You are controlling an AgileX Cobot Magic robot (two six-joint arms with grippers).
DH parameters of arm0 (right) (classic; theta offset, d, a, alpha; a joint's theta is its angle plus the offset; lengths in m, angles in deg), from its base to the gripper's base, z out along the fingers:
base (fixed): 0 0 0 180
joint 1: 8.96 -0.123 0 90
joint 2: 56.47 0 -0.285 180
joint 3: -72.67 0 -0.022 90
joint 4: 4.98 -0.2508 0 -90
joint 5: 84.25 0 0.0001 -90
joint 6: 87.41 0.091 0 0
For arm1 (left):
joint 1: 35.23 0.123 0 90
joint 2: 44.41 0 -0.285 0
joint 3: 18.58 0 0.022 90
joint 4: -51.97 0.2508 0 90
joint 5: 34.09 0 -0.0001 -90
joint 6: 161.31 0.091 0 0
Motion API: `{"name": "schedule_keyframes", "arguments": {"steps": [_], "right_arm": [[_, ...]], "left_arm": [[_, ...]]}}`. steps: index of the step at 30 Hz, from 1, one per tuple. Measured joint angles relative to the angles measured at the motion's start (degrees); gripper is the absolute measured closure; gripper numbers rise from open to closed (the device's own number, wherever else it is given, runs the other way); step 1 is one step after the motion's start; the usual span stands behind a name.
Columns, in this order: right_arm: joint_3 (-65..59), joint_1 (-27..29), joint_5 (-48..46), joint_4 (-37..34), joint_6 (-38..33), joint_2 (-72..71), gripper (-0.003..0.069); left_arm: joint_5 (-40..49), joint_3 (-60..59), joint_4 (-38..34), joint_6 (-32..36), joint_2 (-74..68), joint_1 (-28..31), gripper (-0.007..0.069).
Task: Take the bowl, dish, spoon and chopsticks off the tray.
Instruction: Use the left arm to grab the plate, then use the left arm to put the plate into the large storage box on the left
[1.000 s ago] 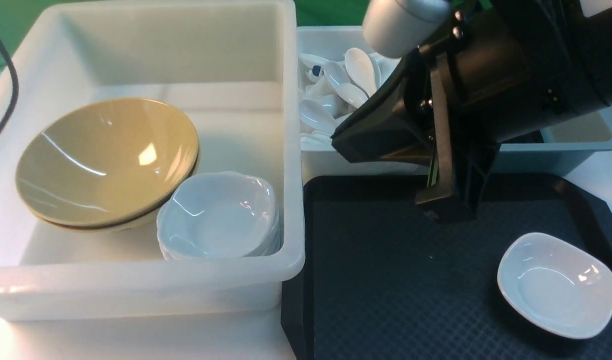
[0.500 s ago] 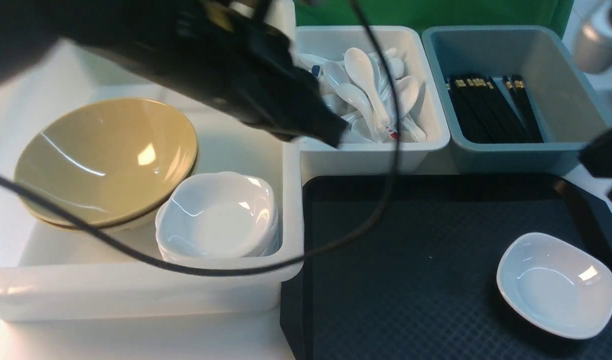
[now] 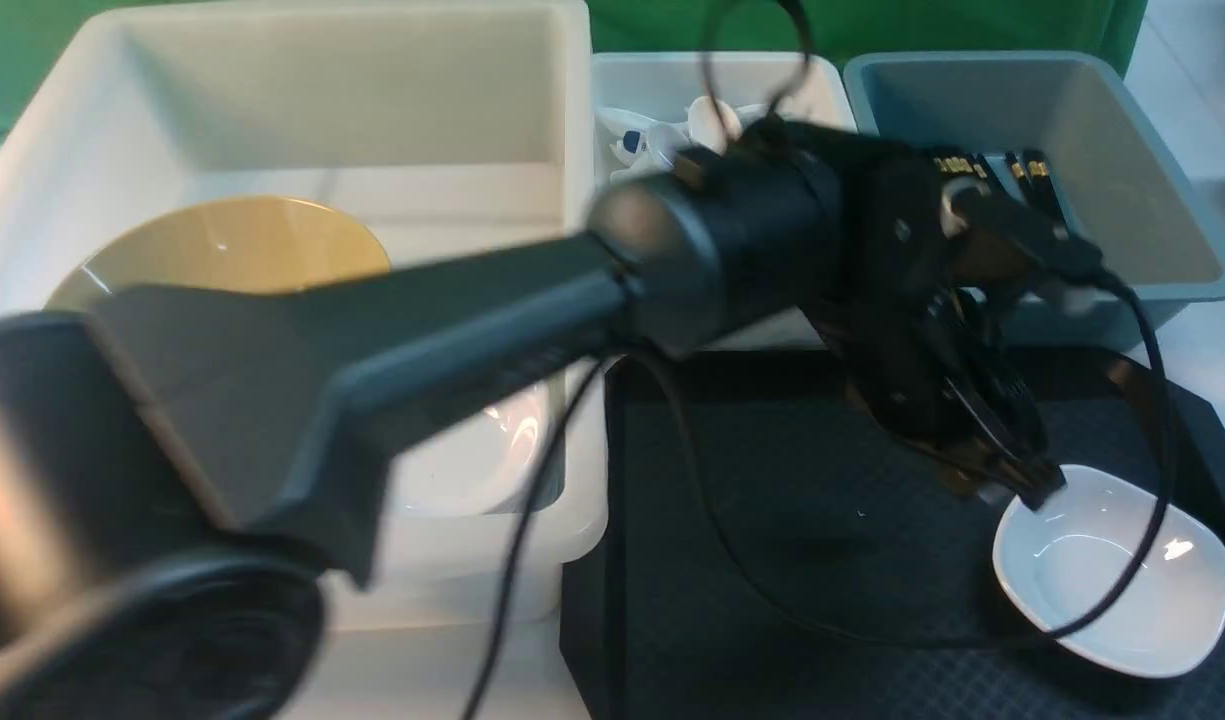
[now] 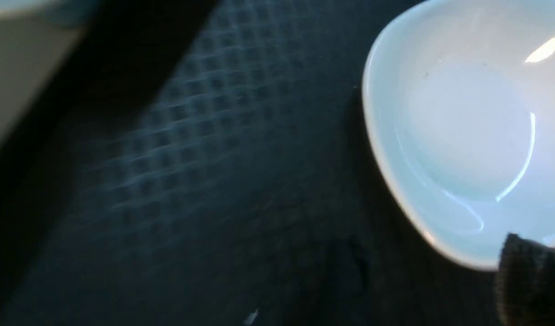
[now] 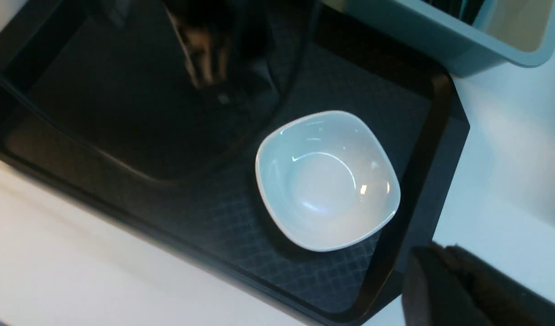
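A small white dish sits at the right front of the black tray; nothing else shows on the tray. My left arm reaches across the tray, and my left gripper hangs open at the dish's left rim. In the left wrist view one fingertip overlaps the dish at its rim. My right gripper is shut and empty, off the tray's corner above the white table, looking down on the dish. The tan bowl rests in the big white tub. White spoons and black chopsticks lie in the back tubs.
The big white tub stands left of the tray, with white dishes half hidden by my arm. Behind the tray stand a small white tub and a grey-blue tub. A black cable loops over the dish.
My left arm has swung from above the white tub to the right across the tray, down to the dish's rim. The right arm has left the front view. The dish has not moved.
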State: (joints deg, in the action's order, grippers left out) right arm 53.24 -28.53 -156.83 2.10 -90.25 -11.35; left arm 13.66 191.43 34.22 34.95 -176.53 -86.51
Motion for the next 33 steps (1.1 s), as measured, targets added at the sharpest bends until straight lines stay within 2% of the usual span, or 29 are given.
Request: {"name": "schedule_keyframes", "arguments": {"steps": [3,5,12,14,16,17,18,19,21,22,24,28,29,33], "right_arm": [[-0.1,0.0,0.0,0.0,0.0,-0.1,0.0624],[-0.1,0.0,0.0,0.0,-0.4,-0.1,0.0624],[-0.1,0.0,-0.1,0.0,-1.4,-0.1,0.0624],[-0.1,0.0,-0.1,0.0,-1.4,-0.1,0.0624],[-0.1,0.0,-0.1,0.0,-1.5,-0.1,0.0624],[-0.1,0.0,-0.1,0.0,-1.5,-0.1,0.0624],[-0.1,0.0,-0.1,0.0,-1.5,-0.1,0.0624],[-0.1,0.0,-0.1,0.0,-1.5,-0.1,0.0624],[-0.1,0.0,-0.1,0.0,-1.6,-0.1,0.0624],[-0.1,0.0,-0.1,0.0,-1.8,-0.1,0.0624],[-0.1,0.0,-0.1,0.0,-2.2,-0.1,0.0624],[-0.1,0.0,0.4,0.0,-2.6,-0.1,0.0624],[-0.1,0.0,2.0,-0.2,-2.6,-0.1,0.0624],[0.1,0.0,5.9,-4.6,-3.9,2.4,0.0623]], "left_arm": [[-0.7,2.4,-2.9,0.0,-4.1,-0.9,0.0146],[-1.6,4.1,-4.6,0.0,-6.6,-1.5,0.0130],[-5.4,6.8,-5.5,-0.3,-12.1,-3.5,0.0155],[-5.8,7.1,-5.5,-1.0,-12.3,-3.6,0.0186],[-6.1,7.3,-5.4,-1.8,-12.6,-3.7,0.0270],[-6.1,7.4,-5.4,-1.7,-12.6,-3.8,0.0281],[-5.6,7.7,-5.3,-1.9,-12.8,-3.9,0.0384],[-5.5,7.7,-5.2,-1.9,-12.8,-3.9,0.0398],[-5.1,9.0,-6.2,-2.2,-13.0,-3.9,0.0544],[-4.0,9.9,-6.4,-2.2,-13.0,-3.9,0.0575],[-0.6,11.8,-6.5,-2.0,-12.4,-3.2,0.0607],[6.4,13.8,-6.0,-1.4,-9.4,-0.6,0.0622],[10.0,13.9,-5.7,1.0,-5.1,1.6,0.0623],[15.1,12.8,-5.2,3.4,9.1,6.8,0.0624]]}}
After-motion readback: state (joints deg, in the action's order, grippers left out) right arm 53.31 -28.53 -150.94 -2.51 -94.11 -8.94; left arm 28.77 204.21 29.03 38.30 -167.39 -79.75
